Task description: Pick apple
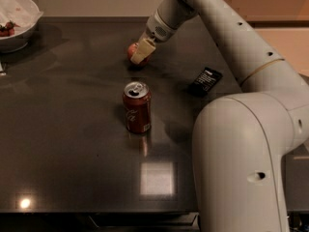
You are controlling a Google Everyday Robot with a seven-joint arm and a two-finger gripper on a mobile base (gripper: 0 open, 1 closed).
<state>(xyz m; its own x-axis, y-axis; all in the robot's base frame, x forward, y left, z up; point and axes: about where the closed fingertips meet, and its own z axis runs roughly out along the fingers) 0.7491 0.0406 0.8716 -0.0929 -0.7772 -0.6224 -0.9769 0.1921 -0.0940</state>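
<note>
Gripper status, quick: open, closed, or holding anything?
Gripper: right up against the apple on the far side of the table; whether it is open, closed or gripping the apple cannot be told.

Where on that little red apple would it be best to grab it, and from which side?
Probably take the apple across its round middle, coming down from above: it is round, sits low on the table, and nothing crowds it. The tool is right at it, covering its right side in the camera view; the soda can stands apart, nearer the camera.
</note>
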